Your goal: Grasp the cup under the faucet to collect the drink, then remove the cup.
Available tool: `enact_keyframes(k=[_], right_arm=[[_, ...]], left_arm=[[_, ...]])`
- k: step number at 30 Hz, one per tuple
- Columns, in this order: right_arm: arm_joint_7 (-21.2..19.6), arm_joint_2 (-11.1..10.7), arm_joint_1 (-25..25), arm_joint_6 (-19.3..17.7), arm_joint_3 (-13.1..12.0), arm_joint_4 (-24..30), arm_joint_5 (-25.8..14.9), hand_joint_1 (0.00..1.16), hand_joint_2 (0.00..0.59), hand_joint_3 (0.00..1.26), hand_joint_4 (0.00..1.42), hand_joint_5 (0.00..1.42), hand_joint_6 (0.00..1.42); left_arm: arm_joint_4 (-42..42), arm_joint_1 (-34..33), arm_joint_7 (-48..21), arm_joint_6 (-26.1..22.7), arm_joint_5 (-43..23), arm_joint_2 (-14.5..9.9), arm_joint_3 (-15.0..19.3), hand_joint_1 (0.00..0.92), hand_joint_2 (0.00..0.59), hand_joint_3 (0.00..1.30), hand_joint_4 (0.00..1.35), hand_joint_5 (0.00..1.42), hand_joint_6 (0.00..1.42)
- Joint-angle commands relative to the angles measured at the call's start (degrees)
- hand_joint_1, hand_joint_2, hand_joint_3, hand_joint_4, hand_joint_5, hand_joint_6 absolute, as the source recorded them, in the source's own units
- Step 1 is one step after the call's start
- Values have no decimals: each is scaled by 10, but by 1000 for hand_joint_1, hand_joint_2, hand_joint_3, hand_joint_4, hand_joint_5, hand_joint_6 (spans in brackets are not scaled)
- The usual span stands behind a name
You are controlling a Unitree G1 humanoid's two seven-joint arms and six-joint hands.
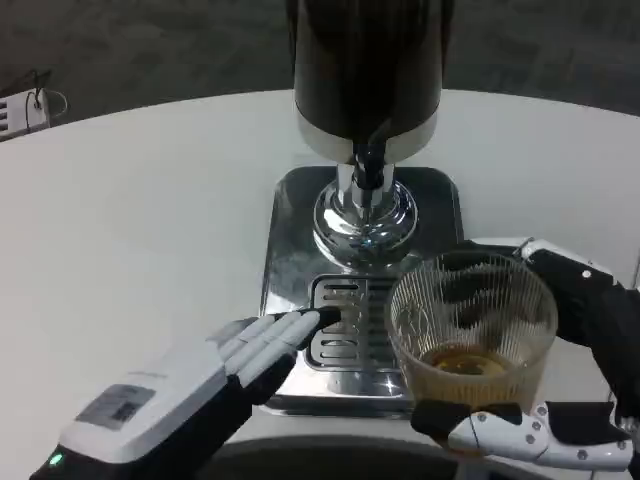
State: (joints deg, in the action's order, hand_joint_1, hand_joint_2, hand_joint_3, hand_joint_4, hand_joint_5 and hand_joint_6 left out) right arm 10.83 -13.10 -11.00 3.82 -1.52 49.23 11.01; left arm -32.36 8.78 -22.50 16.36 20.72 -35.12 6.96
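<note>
Right robot hand [560, 370] wraps the cup [470, 335], fingers behind, thumb under front. Amber drink sits in the bottom. Cup is off to the side of the faucet [368, 170], over the drip tray's [290, 250] corner, so looks like the removal step. Left robot hand [215, 375] holds nothing, fingers straight, tips in the air. Next: carry the cup level, set it on the table [140, 220].

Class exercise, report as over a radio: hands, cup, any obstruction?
Right hand grips ribbed cup, amber drink inside. Left hand open, fingertips in the air. Cup off to the right of faucet; nothing blocking.
</note>
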Motion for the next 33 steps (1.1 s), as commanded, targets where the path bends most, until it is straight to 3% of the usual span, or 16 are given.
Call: enact_keyframes(k=[1,33], right_arm=[[1,1,-10,-18,1,25,-9,993,174,1044,1255,1331,1424],[1,4,-30,-17,2,35,-9,991,172,1044,1255,1331,1424]], left_arm=[[-6,7,-8,-5,4,-6,7,0,41,0,0,0,0],[-11,10,-10,-38,1,0,6,0,41,0,0,0,0]])
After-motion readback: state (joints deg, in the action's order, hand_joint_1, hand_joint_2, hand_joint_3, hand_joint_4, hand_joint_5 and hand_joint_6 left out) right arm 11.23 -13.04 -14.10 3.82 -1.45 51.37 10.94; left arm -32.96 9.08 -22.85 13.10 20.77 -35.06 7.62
